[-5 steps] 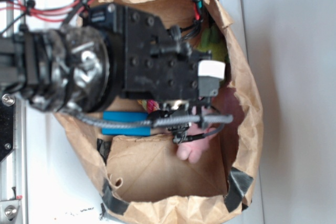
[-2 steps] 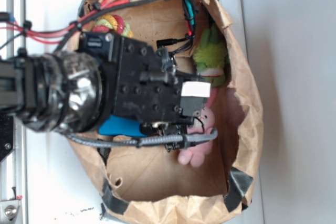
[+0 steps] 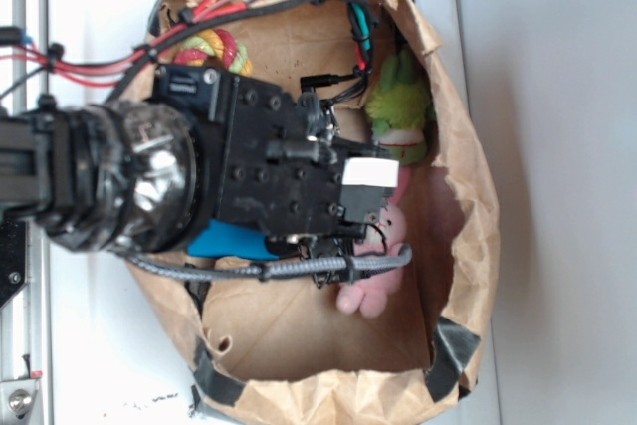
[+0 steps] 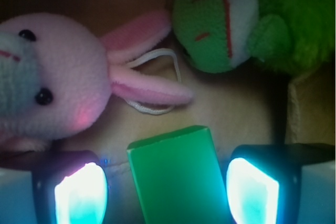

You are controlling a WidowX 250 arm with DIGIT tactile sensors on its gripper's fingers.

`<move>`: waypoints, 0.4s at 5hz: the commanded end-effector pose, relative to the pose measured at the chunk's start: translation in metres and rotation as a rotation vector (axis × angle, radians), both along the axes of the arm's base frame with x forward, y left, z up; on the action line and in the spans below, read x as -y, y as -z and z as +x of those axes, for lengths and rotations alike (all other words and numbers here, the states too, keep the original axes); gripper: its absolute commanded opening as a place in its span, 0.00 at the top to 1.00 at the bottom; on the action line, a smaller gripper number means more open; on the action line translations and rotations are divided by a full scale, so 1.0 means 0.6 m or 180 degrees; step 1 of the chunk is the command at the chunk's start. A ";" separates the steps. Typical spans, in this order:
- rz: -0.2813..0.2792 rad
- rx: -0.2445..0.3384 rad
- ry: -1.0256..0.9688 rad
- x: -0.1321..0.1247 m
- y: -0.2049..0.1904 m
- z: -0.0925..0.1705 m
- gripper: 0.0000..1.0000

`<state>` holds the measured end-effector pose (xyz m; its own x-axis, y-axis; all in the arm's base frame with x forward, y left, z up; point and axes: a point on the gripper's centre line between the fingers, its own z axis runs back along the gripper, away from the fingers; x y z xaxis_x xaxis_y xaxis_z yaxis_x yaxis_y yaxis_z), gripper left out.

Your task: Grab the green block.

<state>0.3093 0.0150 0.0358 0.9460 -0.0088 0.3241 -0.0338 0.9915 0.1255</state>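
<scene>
I have the hand [image 4: 167,192] spread wide with the green block [image 4: 176,179] centred between its fingers [image 4: 81,192], untouched, long axis running straight away from the wrist.

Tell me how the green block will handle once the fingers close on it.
The green block looks rigid, with flat sides, so it likely won't deform between the gripper fingers. Its smooth faces may slip somewhat. Flat-sided, it should not roll.
</scene>
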 end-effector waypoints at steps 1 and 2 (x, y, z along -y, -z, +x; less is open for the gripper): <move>0.0105 0.0249 0.0256 0.008 -0.003 0.025 0.00; 0.0106 0.0303 0.0376 0.007 -0.003 0.027 0.00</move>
<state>0.3201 0.0139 0.0338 0.9121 -0.1233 0.3910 0.0650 0.9851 0.1591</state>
